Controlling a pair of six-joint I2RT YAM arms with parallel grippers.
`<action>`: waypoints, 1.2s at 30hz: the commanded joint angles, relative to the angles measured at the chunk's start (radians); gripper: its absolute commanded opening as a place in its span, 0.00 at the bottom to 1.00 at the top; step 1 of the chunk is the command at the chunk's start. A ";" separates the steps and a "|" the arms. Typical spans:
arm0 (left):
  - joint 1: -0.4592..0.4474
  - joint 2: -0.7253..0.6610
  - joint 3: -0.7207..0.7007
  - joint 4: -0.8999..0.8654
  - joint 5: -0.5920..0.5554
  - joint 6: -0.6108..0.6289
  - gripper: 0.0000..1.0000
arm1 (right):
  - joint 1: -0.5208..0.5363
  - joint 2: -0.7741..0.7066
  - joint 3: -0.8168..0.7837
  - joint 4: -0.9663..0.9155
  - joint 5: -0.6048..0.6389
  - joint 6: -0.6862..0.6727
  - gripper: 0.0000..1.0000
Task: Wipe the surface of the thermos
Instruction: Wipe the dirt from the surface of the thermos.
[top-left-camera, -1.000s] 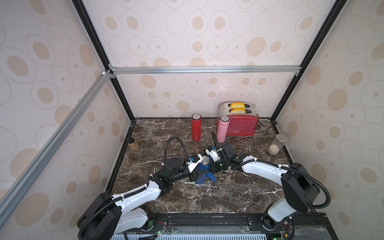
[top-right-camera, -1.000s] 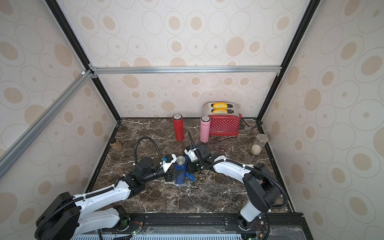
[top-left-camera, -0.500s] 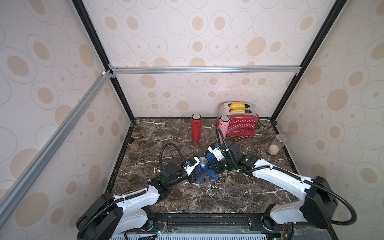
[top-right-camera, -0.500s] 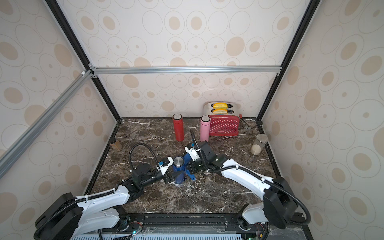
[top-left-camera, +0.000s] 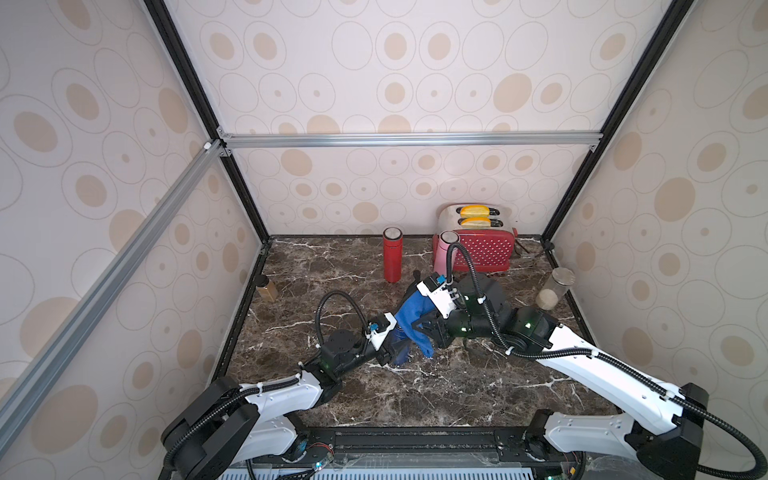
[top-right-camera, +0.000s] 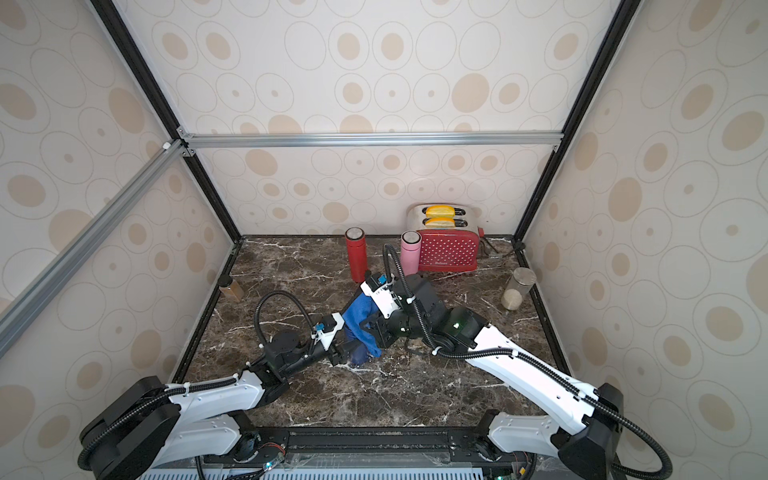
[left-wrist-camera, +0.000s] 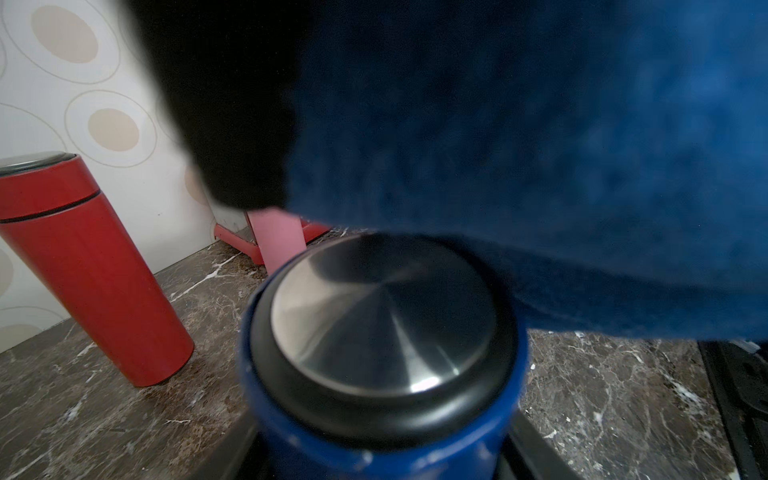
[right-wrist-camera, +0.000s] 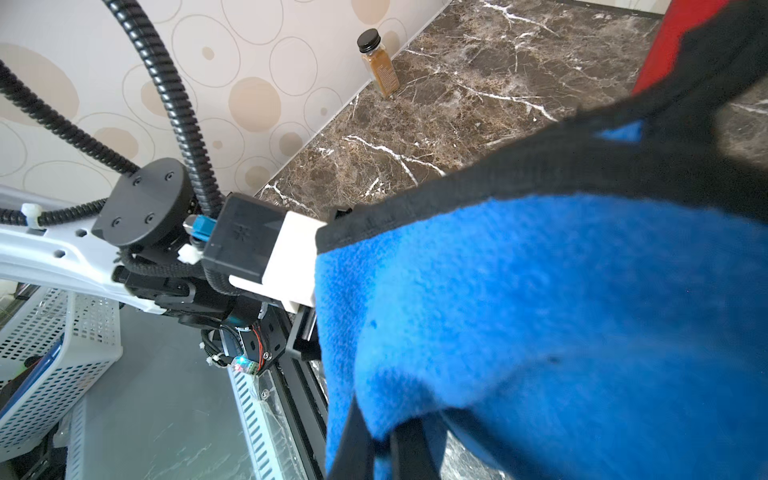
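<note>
A dark marble worktop inside a booth with spotted wallpaper, seen from above, with two robot arms meeting near its middle. The left pincer is clamped around the body of a blue thermos, which has a black rim and a brushed steel lid. The thermos sits near the centre of the worktop and looks upright. Whether its base rests on the marble cannot be told.

The right pincer is closed on a blue cloth with black edging. The cloth hangs close to the top of the thermos, hiding part of it in both top views. The left wrist view shows the cloth at the far rim of the lid, with most of the steel lid uncovered.

At the back stand a red thermos, a pink thermos and a red toaster holding two yellow slices. A glass jar stands by the right wall and a small spice bottle by the left wall.
</note>
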 joint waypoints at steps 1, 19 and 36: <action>-0.004 0.026 0.005 -0.029 -0.001 0.027 0.00 | 0.006 0.052 0.022 -0.011 0.031 -0.009 0.00; -0.004 -0.008 -0.019 -0.041 0.001 0.014 0.00 | 0.008 0.252 0.064 -0.052 0.107 -0.038 0.00; -0.003 0.031 0.024 -0.093 0.034 0.036 0.00 | 0.018 0.229 0.094 -0.036 0.107 -0.051 0.00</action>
